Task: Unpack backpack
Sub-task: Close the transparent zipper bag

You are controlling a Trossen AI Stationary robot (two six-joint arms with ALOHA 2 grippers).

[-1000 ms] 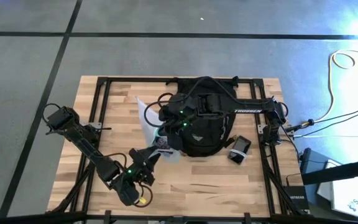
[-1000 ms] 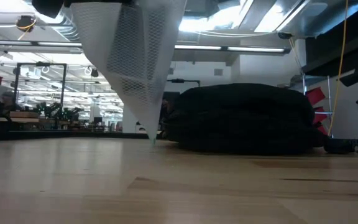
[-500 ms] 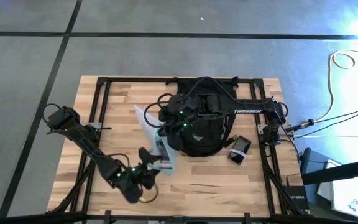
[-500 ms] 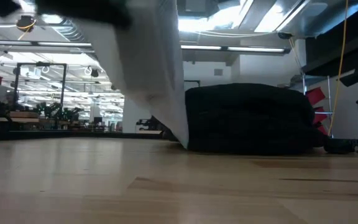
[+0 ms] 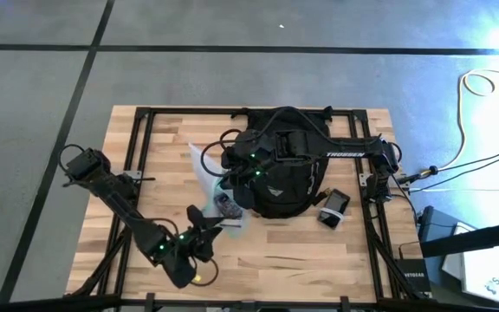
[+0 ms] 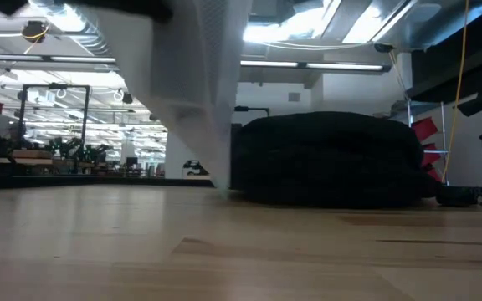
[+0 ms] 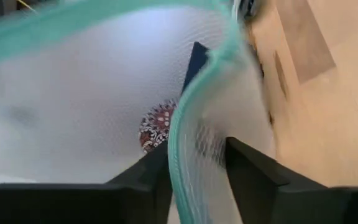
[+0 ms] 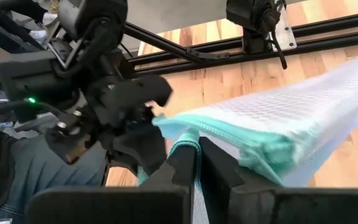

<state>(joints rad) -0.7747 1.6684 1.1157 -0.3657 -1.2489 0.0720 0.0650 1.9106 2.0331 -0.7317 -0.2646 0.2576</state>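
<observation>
Bright ceiling strip lights glaring at table level, blurred mesh up close, even overhead light

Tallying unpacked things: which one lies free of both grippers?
The small dark device right of the backpack; the mesh pouch hangs from the right gripper.

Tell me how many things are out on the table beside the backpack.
2. A mesh pouch sits left of the backpack, pinched by the right gripper. A small dark device lies at its right. More may be hidden underneath.
</observation>
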